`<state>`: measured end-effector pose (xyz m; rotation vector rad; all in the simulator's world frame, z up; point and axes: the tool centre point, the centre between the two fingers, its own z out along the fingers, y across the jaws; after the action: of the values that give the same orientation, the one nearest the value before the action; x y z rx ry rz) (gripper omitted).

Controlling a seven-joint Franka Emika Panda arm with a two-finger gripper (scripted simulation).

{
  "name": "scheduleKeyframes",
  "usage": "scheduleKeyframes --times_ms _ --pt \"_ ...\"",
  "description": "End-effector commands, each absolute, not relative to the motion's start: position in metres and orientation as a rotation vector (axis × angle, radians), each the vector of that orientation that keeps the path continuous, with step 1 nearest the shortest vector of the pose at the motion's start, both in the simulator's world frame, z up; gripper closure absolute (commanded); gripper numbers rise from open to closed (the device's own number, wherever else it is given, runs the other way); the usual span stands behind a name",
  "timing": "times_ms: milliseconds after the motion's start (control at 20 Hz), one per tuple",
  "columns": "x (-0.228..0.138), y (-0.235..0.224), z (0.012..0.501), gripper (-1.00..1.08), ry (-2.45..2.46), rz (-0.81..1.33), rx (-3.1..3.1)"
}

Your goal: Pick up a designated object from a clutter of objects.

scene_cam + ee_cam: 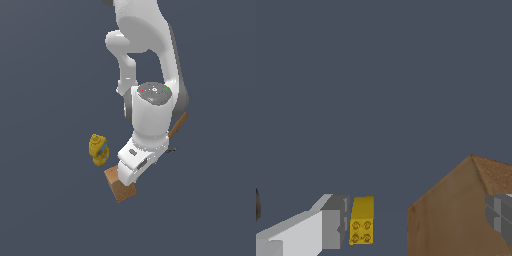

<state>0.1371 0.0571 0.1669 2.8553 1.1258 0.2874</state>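
Grey floor: fingers (413,225) apart, yellow block (361,221) btwn, wooden block (456,215) beside.

The bottle (98,149) stands at the exterior view's left of the arm (148,120), close to the wooden block. The wooden block lies partly under the arm's hand. The hammer (178,126) sticks out from behind the arm on the exterior view's right. In the wrist view, the little block (361,220) sits just beside one finger (331,222), with the wooden block on its other side, in front of the other finger (499,211).
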Motion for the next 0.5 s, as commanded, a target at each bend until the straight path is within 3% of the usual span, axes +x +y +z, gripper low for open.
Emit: scheduleKeyframes --times_ms 0,450 --pt "0.122 0.054 0.169 -0.92 1.121 0.290 2.855" --pt "0.108 0.050 0.130 -0.92 1.120 0.217 2.879"
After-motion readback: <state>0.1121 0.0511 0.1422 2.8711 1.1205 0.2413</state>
